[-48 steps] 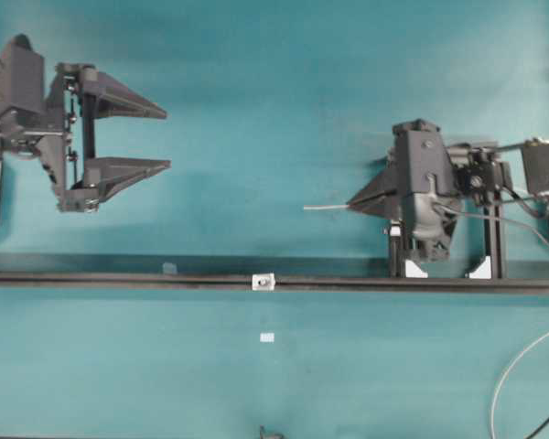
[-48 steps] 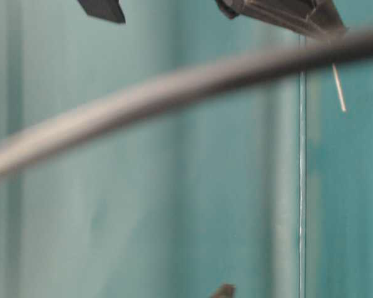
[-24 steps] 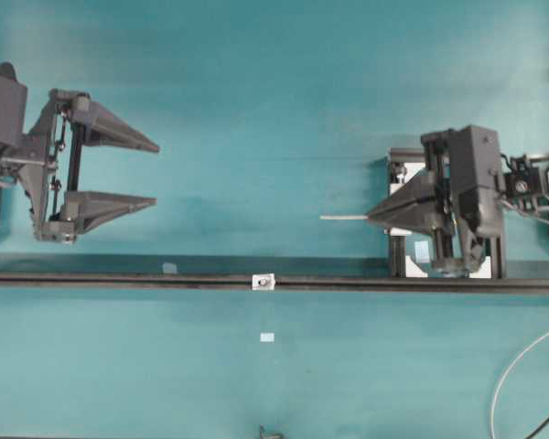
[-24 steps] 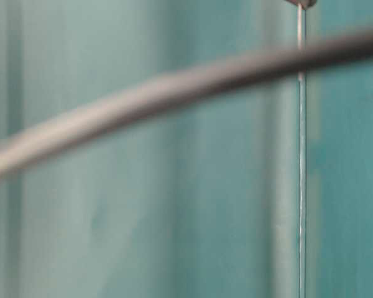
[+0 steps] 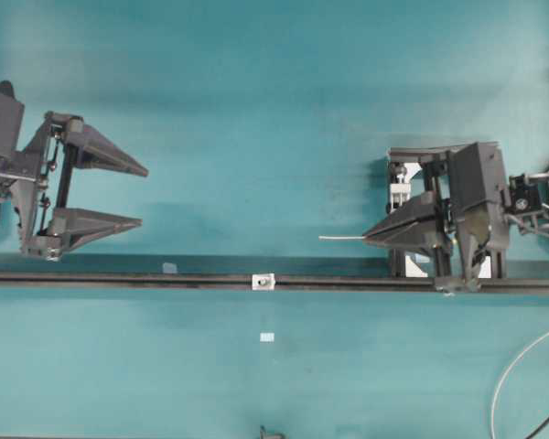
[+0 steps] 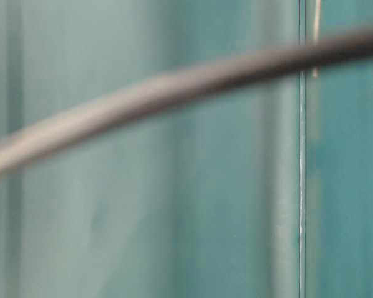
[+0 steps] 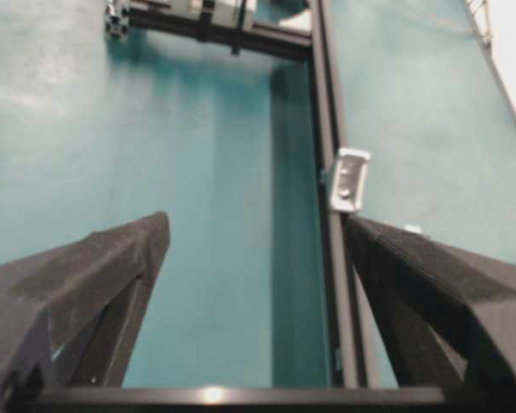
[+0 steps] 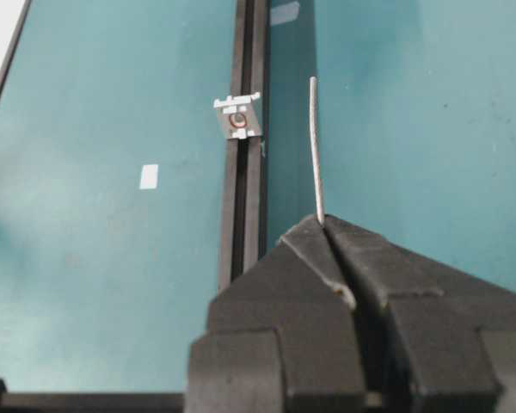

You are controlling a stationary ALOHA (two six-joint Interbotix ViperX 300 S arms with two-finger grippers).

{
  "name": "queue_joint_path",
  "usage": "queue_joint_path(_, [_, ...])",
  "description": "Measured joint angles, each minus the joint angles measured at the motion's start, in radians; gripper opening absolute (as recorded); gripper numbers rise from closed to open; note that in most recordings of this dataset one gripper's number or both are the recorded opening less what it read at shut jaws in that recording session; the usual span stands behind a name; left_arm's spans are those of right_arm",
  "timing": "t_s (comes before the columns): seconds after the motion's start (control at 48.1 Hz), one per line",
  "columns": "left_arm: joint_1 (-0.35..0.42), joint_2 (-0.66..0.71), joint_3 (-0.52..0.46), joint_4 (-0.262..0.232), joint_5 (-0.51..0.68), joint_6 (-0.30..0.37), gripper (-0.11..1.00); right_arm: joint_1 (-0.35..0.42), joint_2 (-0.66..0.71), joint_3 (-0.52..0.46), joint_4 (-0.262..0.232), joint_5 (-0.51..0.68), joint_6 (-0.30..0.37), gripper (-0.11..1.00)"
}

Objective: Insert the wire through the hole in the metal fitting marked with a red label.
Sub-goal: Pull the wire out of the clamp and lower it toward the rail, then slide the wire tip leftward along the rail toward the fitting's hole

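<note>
Right gripper (image 5: 371, 238): fingers pressed together on the wire (image 8: 315, 146), which sticks straight out ahead of the tips. Seen from overhead, the wire (image 5: 340, 238) points leftward, lying above the black rail (image 5: 119, 280) and roughly parallel to it, its free end well apart from the metal fitting (image 5: 263, 283).

Left gripper (image 5: 133, 194): fingers spread wide, holding nothing, parked at the left side over the counter (image 5: 274, 110), clear of the rail.

Metal fitting: seated on the rail near mid-span. In the right wrist view the fitting (image 8: 239, 116) shows a red ring around the hole (image 8: 238, 121). The wire tip sits beside the rail, to the right of the fitting in that view, not lined up with the opening.

Table-level view: blocked by a blurred dark cable (image 6: 174, 81); a thin pale line near the top right is possibly the wire, but this cannot be confirmed.

Risks noted:
- The wire runs alongside the rail, offset from the hole. Advancing on this line would, in my judgement, pass the fitting or strike its edge.
- The wire is thin with a long unsupported length; contact with the fitting face could bend it or push it back through the grip.
- The hole is small; slight angular error at the wrist becomes a large miss at the tip.
- The left gripper gives no support to either the fitting or the wire
</note>
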Motion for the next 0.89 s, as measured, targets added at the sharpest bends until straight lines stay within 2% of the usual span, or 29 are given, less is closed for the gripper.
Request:
queue_joint_path(0.062, [-0.012,0.000,0.014,0.000,-0.034,-0.003,0.63,0.023,0.020,0.000,0.041,-0.023,-0.035,-0.01])
queue_joint_path(0.146, [-0.026,0.002,0.025,-0.002,-0.063,-0.005,0.63,0.057,0.041,0.000,0.121,-0.051,-0.100,-0.01])
queue_joint_path(0.229, [-0.034,0.014,0.025,0.000,-0.078,-0.005,0.63,0.089,0.058,-0.002,0.216,-0.086,-0.172,-0.01])
queue_joint_path(0.353, [-0.041,0.086,0.023,-0.002,-0.107,-0.005,0.63,0.155,0.092,-0.002,0.390,-0.138,-0.298,-0.01])
queue_joint_path(0.499, [-0.066,0.196,0.018,0.000,-0.216,-0.006,0.63,0.222,0.138,-0.021,0.552,-0.178,-0.407,-0.01])
queue_joint_path(0.561, [-0.078,0.242,0.018,-0.002,-0.282,-0.006,0.63,0.247,0.158,-0.032,0.594,-0.189,-0.426,-0.01])
queue_joint_path(0.665, [-0.098,0.321,0.014,-0.003,-0.362,-0.006,0.63,0.279,0.187,-0.043,0.630,-0.209,-0.431,-0.01])
queue_joint_path(0.894, [-0.129,0.451,-0.032,-0.008,-0.402,-0.006,0.63,0.318,0.229,-0.060,0.678,-0.236,-0.431,-0.01])
